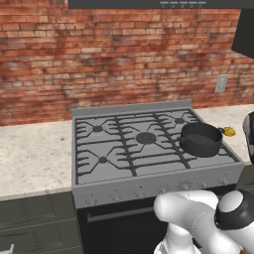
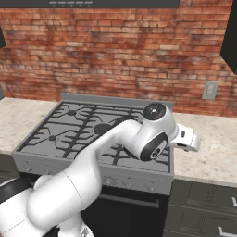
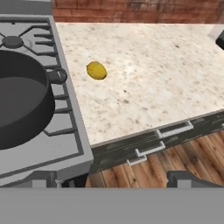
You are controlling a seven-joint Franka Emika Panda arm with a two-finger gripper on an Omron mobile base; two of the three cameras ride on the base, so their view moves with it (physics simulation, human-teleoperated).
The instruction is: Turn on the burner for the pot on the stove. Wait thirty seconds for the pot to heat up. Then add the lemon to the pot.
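Note:
The dark pot (image 1: 201,139) sits on the front right burner of the steel stove (image 1: 129,110); in the hand view the pot (image 3: 22,100) is at the left. A small yellow lemon (image 3: 96,70) lies on the speckled counter just right of the stove, also seen past the pot as the lemon (image 1: 228,131). My gripper (image 3: 116,180) hovers above the counter's front edge, right of the pot, open wide and holding nothing. Its hand (image 2: 186,139) reaches out over the stove's right side. The knobs (image 1: 149,191) line the stove front.
Speckled counter (image 3: 157,83) stretches right of the stove, with dark drawers (image 3: 168,133) below it and wooden floor beneath. More counter (image 1: 34,154) lies left of the stove. A brick wall with an outlet (image 1: 221,83) stands behind.

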